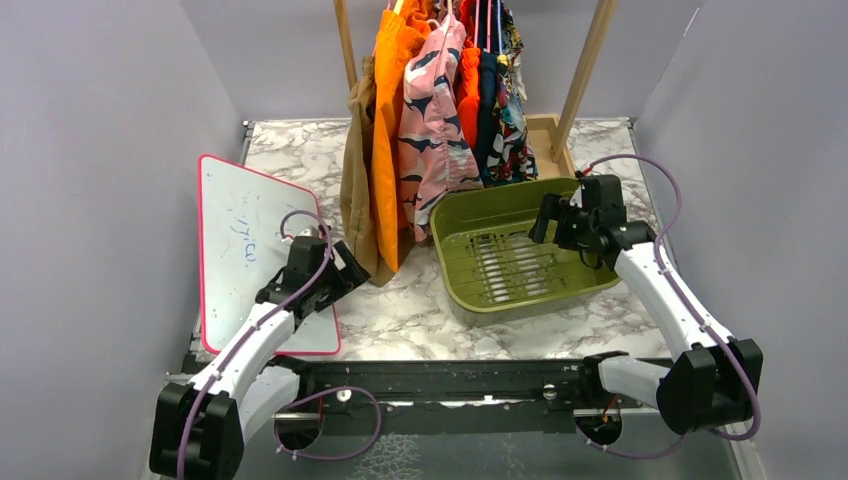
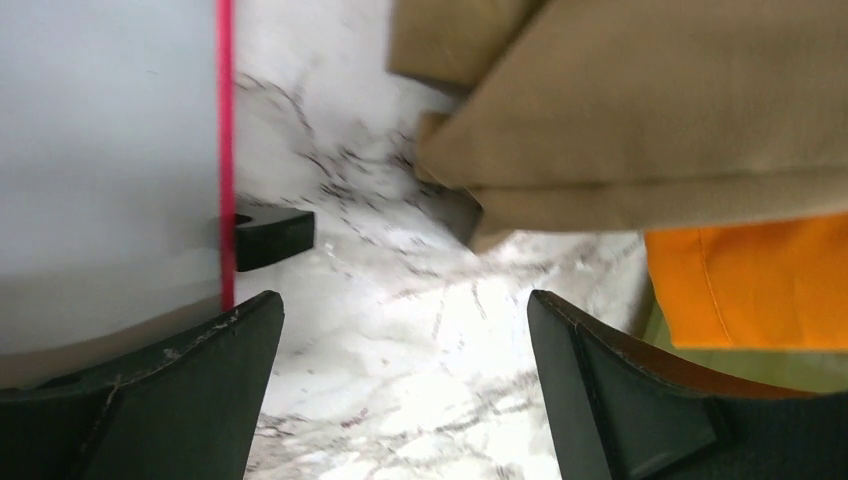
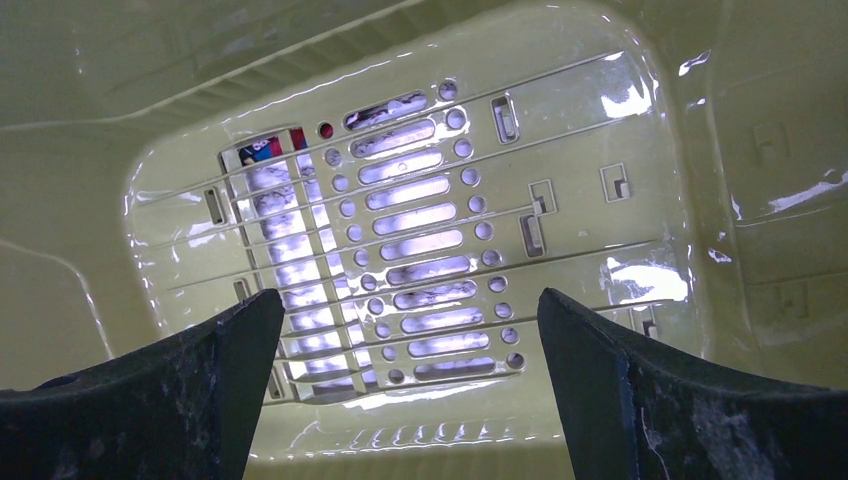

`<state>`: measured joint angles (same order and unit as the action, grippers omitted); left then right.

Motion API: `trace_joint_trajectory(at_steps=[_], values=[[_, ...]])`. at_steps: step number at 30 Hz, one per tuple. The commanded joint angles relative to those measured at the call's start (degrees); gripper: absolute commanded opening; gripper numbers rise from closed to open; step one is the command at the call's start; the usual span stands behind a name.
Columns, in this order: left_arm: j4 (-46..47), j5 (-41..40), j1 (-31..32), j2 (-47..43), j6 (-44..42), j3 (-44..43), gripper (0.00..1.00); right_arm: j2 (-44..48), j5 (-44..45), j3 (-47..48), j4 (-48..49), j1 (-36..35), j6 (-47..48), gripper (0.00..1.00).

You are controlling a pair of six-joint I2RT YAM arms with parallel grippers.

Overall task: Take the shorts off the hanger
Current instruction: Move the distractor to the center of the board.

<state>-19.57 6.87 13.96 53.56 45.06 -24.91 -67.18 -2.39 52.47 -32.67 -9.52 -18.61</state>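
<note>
Tan shorts (image 2: 640, 110) close only from left wrist; left claw (image 2: 401, 300), right claw (image 3: 407, 296) wide

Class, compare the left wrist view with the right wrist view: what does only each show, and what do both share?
Only left wrist: tan shorts, orange shorts, and the whiteboard with its pink edge. Only right wrist: the slotted floor of the green basket. Both: dark jaws at the bottom, open, holding nothing.

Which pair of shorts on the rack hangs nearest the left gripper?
The tan-brown shorts, leftmost on the rack, beside the bright orange pair; they hang just ahead of the left gripper.
</note>
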Motion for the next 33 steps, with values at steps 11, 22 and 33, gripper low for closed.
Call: trace_joint_trajectory(at_steps=[11, 22, 33], values=[[-1.05, -19.93, -11.54, 7.25, -9.62, -6.28, 0.98, 1.81, -2.21, -1.35, 0.9, 0.2, -0.64, 0.99], [4.71, -17.74, -16.77, 15.59, -11.54, -10.69, 0.96, 1.74, -2.85, -0.86, 0.32, 0.2, -0.48, 0.99], [10.63, -2.4, -10.45, 19.77, -14.53, -13.72, 0.94, 1.21, -5.65, -0.45, 0.8, 0.2, -0.69, 0.99]])
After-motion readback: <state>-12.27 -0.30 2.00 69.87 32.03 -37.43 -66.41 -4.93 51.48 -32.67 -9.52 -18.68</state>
